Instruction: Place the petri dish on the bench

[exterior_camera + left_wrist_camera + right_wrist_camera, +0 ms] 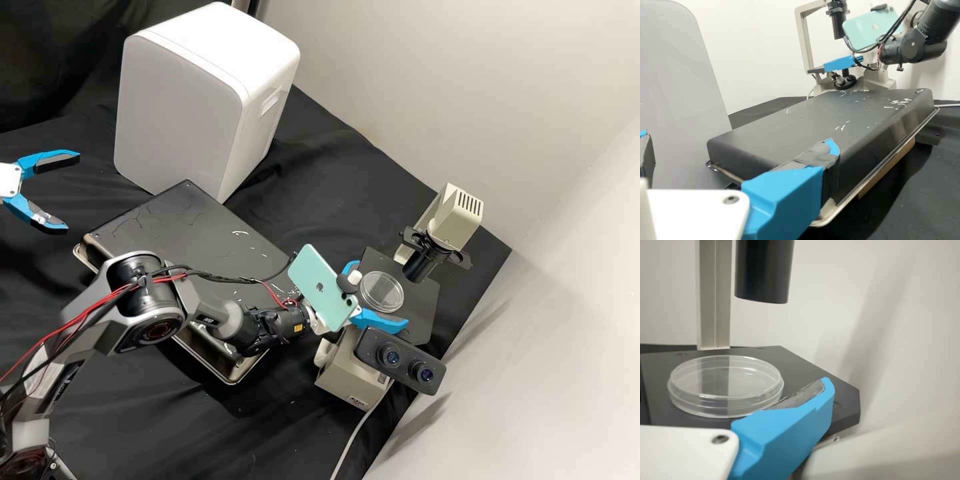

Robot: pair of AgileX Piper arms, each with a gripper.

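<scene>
A clear round petri dish [381, 291] [725, 382] lies flat on the black stage [420, 313] of a microscope [360, 380], under its dark objective [764, 270]. My right gripper [365, 297] is at the stage, open, with one blue finger on each side of the dish. One of those fingers [790, 425] sits right beside the dish rim; I cannot tell whether it touches. My left gripper [59, 192] hangs open and holds nothing at the far left above the bench.
An upside-down black tray lies mid-bench between the arms. A tall white box [200, 100] stands behind it. A mint phone [323, 287] is mounted on the right wrist. Black cloth [320, 167] covers the bench; walls close the right side.
</scene>
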